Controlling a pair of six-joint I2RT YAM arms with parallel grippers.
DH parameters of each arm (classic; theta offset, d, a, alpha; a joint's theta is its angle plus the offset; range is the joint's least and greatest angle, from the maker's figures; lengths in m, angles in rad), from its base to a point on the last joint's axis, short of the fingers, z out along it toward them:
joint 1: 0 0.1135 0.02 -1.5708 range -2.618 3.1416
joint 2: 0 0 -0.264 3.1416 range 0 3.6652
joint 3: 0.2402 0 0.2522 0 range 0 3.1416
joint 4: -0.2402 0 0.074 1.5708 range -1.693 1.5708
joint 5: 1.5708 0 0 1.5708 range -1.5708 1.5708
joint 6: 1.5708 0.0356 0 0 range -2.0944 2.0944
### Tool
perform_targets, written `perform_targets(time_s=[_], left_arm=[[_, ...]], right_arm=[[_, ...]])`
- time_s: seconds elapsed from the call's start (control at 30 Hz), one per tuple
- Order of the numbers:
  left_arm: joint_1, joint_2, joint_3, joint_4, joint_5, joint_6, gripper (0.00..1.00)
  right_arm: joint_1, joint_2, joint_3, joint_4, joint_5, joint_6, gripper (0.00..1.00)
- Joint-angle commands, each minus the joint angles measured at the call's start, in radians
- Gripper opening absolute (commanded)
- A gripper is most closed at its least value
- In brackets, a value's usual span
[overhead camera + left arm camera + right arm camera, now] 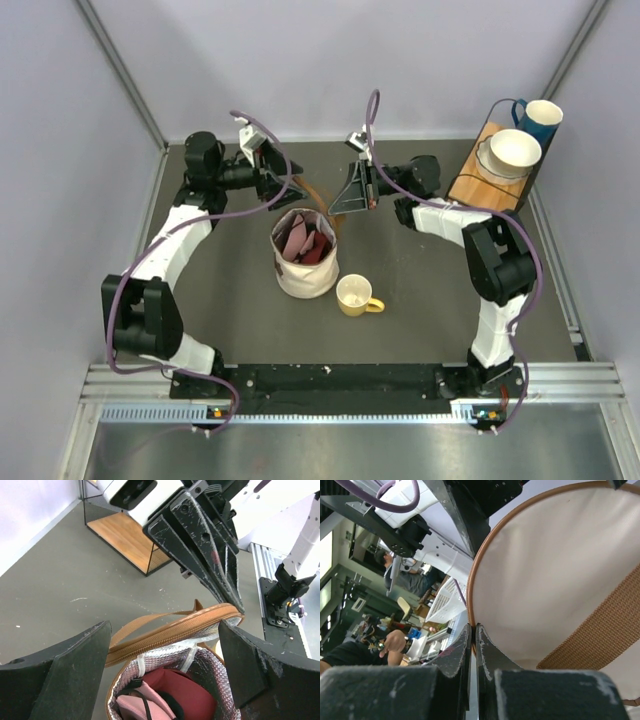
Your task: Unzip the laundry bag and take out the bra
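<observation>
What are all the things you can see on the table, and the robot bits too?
laundry bag: one, cream with brown trim, middle of the table, lid open
bra: one, dark red, inside the bag
pink cloth: at least one, pink, inside beside the bra
yellow mug: one, yellow, beside the bag
wooden stand: one, brown, far right corner
bowl: one, white, on the stand
blue mug: one, blue, behind the bowl
left gripper: one, black, open above the bag
right gripper: one, black, shut on the lid's rim

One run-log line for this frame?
laundry bag: unzipped, upright | right gripper: shut on lid rim, lid lifted | left gripper: open, above bag | bra: inside bag, not gripped
</observation>
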Motion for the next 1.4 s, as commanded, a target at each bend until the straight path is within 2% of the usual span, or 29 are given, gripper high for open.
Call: perform_targets(time_s=[0.0, 0.1, 0.23, 0.3, 0.37, 0.4, 0.43, 0.47, 0.53, 0.7, 0.9, 1.03, 1.27, 1.37], left_arm=[[0.001, -0.04, 0.031, -0.065, -0.037, 0.078, 0.93], [-0.009, -0.099, 0.067, -0.18, -0.076, 0.17, 0.92], [-0.03, -0.209, 0.045, -0.333, -0.226, 0.36, 0.91], [-0.061, -0.264, 0.012, -0.334, -0.286, 0.42, 0.89], [-0.111, -0.31, -0.037, -0.312, -0.405, 0.544, 0.89], [-0.128, -0.326, -0.059, -0.311, -0.42, 0.605, 0.89], [-0.148, -0.34, -0.092, -0.311, -0.438, 0.732, 0.89], [-0.188, -0.358, -0.105, -0.297, -0.505, 0.765, 0.89], [-0.2, -0.355, -0.096, -0.311, -0.527, 0.826, 0.9], [-0.206, -0.288, -0.004, -0.496, -0.619, 0.945, 0.91], [-0.222, -0.22, 0.064, -0.541, -0.619, 1.034, 0.93], [-0.245, -0.133, 0.157, -0.666, -0.616, 1.098, 0.92], [-0.272, -0.099, 0.162, -0.68, -0.544, 1.126, 0.91], [-0.274, -0.099, 0.165, -0.705, -0.494, 1.135, 0.87]], right_arm=[[-0.004, -0.022, 0.04, 0.327, -0.016, 0.034, 0.0], [-0.002, -0.031, 0.034, 0.326, -0.018, 0.034, 0.0], [-0.002, -0.035, 0.028, 0.326, -0.018, 0.034, 0.0], [-0.001, -0.038, 0.03, 0.326, -0.018, 0.034, 0.0], [-0.001, -0.039, 0.03, 0.326, -0.018, 0.037, 0.0], [0.001, -0.038, 0.031, 0.326, -0.016, 0.037, 0.0], [0.001, -0.038, 0.031, 0.326, -0.016, 0.039, 0.0], [0.001, -0.036, 0.03, 0.327, -0.016, 0.039, 0.0], [0.001, -0.035, 0.027, 0.327, -0.015, 0.04, 0.0], [0.004, -0.039, 0.027, 0.326, -0.016, 0.04, 0.0], [0.007, -0.033, 0.028, 0.327, -0.016, 0.04, 0.0], [0.007, -0.027, 0.031, 0.326, -0.021, 0.04, 0.0], [0.01, -0.021, 0.034, 0.327, -0.027, 0.039, 0.0], [0.01, -0.021, 0.034, 0.327, -0.027, 0.039, 0.0]])
